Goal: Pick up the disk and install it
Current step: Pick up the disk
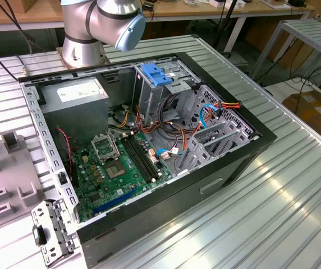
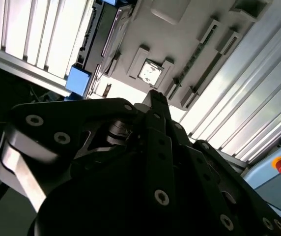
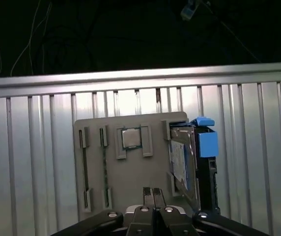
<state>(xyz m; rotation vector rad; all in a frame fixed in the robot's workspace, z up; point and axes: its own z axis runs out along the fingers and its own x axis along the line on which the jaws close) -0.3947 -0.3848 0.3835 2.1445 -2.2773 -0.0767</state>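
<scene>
Edgewise, disk (image 3: 182, 162) in tray (image 3: 130, 179), long axis along its slots, claw (image 3: 154, 192) clenched, empty.

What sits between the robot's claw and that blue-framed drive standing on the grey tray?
In the first wrist view, only a bare strip of the grey tray lies between the gripper and the disk, which stands on edge.

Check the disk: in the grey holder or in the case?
In the holder: disk stands on edge in its slot; hand apart from it.
</scene>
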